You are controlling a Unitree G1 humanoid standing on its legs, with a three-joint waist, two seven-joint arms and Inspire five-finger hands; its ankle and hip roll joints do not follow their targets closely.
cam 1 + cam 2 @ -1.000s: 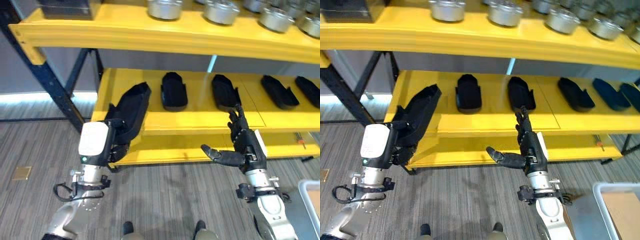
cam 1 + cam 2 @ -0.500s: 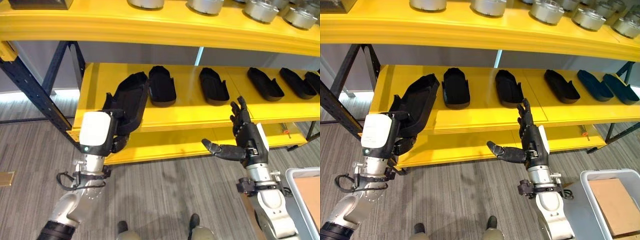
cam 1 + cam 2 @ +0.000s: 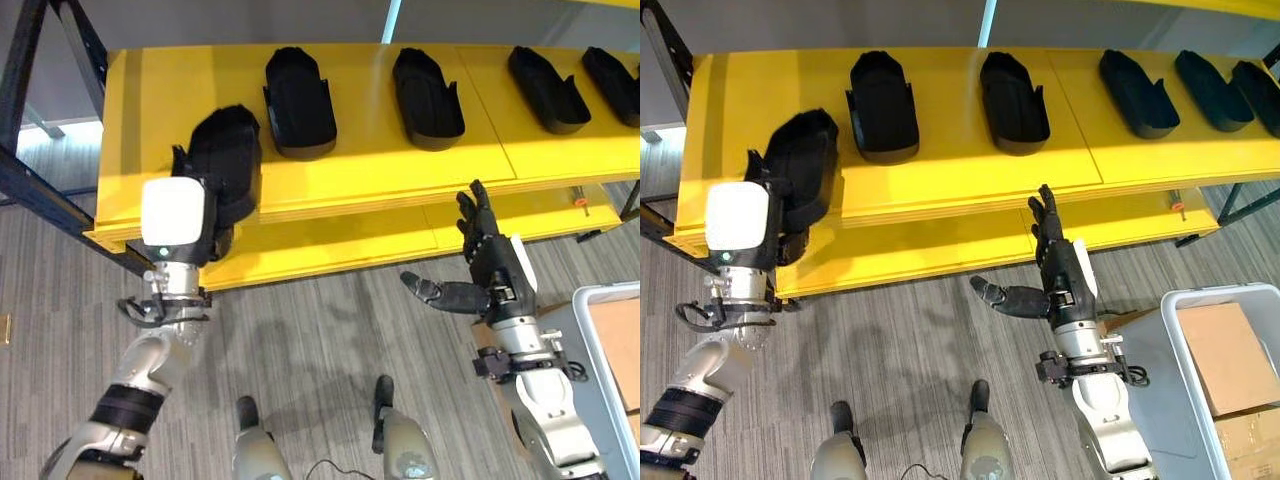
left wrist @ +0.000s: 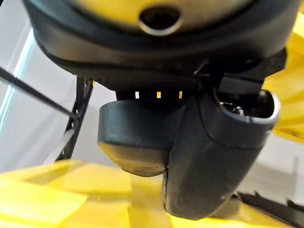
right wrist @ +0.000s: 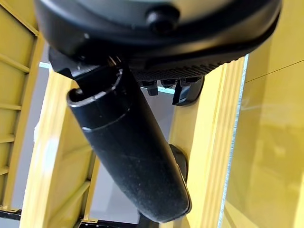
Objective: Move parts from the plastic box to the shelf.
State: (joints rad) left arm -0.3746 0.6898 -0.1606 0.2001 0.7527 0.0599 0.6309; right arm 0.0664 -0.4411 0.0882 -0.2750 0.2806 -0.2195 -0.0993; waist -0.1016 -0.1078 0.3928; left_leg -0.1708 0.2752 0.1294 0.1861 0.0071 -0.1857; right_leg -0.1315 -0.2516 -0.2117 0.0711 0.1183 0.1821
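My left hand (image 3: 205,238) is shut on a black shoe-shaped part (image 3: 228,150), holding it over the left front of the yellow shelf (image 3: 140,95). Whether the part rests on the board is unclear. In the left wrist view the thumb (image 4: 213,156) curls under the hand's dark bulk. Five similar black parts (image 3: 298,100) (image 3: 428,85) (image 3: 545,88) lie in a row further right on the same shelf. My right hand (image 3: 490,282) hangs open and holds nothing in front of the shelf's lower edge, thumb out to the side. The grey plastic box (image 3: 1172,335) stands at the lower right.
Cardboard pieces (image 3: 1222,358) lie inside the plastic box. A lower yellow board (image 3: 330,250) runs under the shelf. A dark blue frame strut (image 3: 40,190) slants at the left end. Grey striped floor (image 3: 320,330) lies in front of the shelf.
The view has tilted down toward the shelf. My left hand has carried the black part down and forward over the shelf's left end. The right hand keeps its open pose.
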